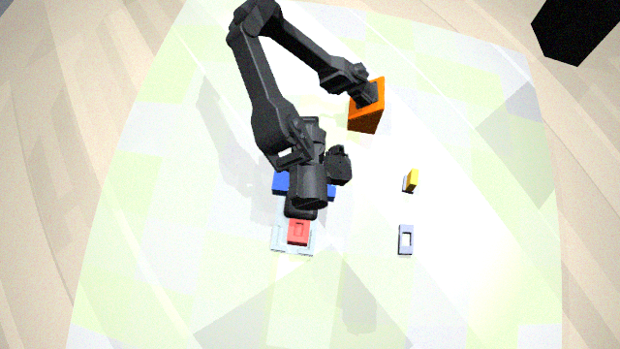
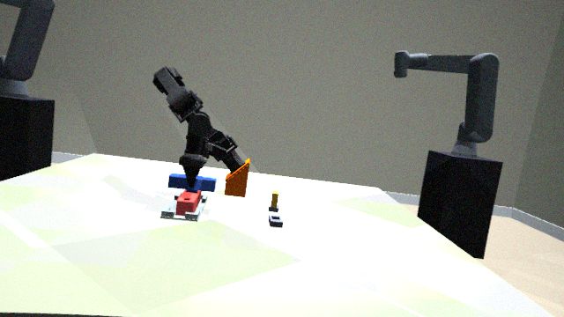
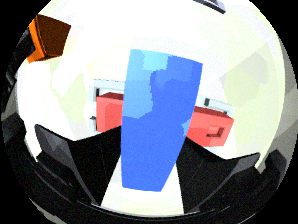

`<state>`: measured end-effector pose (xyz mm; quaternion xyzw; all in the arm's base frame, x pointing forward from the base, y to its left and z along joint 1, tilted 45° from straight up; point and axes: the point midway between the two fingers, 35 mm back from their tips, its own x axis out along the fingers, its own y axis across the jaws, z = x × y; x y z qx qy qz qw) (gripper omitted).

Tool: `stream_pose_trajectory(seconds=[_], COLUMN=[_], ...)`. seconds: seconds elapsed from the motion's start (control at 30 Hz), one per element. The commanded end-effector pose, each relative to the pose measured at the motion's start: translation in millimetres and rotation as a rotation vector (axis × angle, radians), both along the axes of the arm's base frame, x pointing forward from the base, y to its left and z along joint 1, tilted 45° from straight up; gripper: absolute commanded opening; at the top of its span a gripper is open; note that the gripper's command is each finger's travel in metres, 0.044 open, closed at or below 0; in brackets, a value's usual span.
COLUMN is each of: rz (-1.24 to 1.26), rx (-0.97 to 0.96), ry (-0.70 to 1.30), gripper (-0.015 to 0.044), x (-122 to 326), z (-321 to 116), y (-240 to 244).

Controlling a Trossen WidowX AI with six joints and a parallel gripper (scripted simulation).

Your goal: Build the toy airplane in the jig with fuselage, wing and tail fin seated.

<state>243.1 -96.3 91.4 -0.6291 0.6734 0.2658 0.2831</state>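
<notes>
My gripper (image 2: pixel 191 185) (image 3: pixel 154 135) is shut on the blue wing (image 1: pixel 281 182) (image 2: pixel 177 180) (image 3: pixel 160 100), which lies crosswise over the fuselage, low above it or touching; whether its tab is in the socket is hidden. The red fuselage (image 1: pixel 298 239) (image 2: pixel 187 204) (image 3: pixel 110 112) lies lengthwise in the pale cradle (image 1: pixel 277 240) (image 2: pixel 167 215) and looks level. Its tail socket shows empty at the end nearest the exterior camera. The yellow tail fin (image 1: pixel 413 179) (image 2: pixel 275 199) stands upright in a small grey holder, off to the right in the top and exterior views.
A grey holder with an open middle (image 1: pixel 406 230) (image 2: pixel 270 221) lies near the tail fin. The orange wedge-shaped base (image 1: pixel 364 122) (image 2: pixel 236 186) (image 3: pixel 54 41) stands behind and right of the cradle. Other grey arms on black pedestals stand beyond the table.
</notes>
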Motion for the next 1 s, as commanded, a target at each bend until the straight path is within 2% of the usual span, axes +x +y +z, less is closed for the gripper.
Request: stream_pose_trajectory(seconds=[0.0,0.4,0.6,0.8,0.97], rz=[-0.001,-0.001,-0.001,0.002,0.002], rx=[0.000,0.000,0.000,0.001,-0.001], ry=[-0.001,-0.001,-0.001,-0.002,-0.002], gripper=[0.0135,0.0440,0.0440,0.0440,0.0440], x=[-0.1,-0.1,0.4,4.8,8.1], z=[0.2,0.2,1.6,53.1,60.2], y=[0.0,0.0,1.6,53.8,59.6])
